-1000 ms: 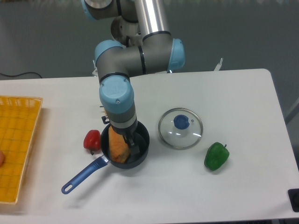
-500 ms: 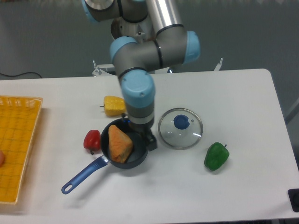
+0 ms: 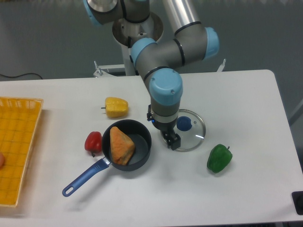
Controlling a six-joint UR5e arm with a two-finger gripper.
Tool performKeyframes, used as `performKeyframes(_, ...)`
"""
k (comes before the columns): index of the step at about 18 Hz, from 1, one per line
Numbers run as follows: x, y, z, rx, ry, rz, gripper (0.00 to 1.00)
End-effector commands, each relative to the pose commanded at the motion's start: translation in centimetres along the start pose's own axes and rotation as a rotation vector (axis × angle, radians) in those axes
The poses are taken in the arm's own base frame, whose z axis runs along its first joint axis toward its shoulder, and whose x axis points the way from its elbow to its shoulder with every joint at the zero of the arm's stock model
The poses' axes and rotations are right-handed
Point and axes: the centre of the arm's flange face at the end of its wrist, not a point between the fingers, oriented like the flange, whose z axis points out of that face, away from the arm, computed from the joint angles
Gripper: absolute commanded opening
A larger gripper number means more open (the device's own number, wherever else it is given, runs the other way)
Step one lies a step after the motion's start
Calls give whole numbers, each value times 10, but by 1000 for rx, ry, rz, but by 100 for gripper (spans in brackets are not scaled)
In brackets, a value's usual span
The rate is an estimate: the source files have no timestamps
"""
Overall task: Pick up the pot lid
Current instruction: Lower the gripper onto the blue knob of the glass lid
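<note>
We found the gripper (image 3: 162, 128) open, its fingers apart, above the edge of the pot lid (image 3: 193, 138), which lay on the surface (image 3: 251, 118) below and to the gripper's right in the camera view. The blue knob (image 3: 183, 124) sat off to that side, so we judged that descending there could land a fingertip on the glass, tilting or sliding the lid. We considered the rounded knob liable to slip from a shallow or off-centre grip. The wall of the black pan (image 3: 147, 141), just left of the gripper, could be struck if the descent drifted that way. Inside it we noted an orange wedge (image 3: 122, 145). Further left were a red pepper (image 3: 94, 143) and the blue handle (image 3: 85, 177); a yellow pepper (image 3: 116, 107) lay up and left. The green pepper (image 3: 219, 158), right and below, appeared unlikely to obstruct a vertical lift.
</note>
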Motion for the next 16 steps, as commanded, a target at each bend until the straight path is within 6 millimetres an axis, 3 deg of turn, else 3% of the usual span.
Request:
performKeyframes(10,8,29,27,-46,63,182,100)
performKeyframes(16,16,30,41,-42,83,205,100)
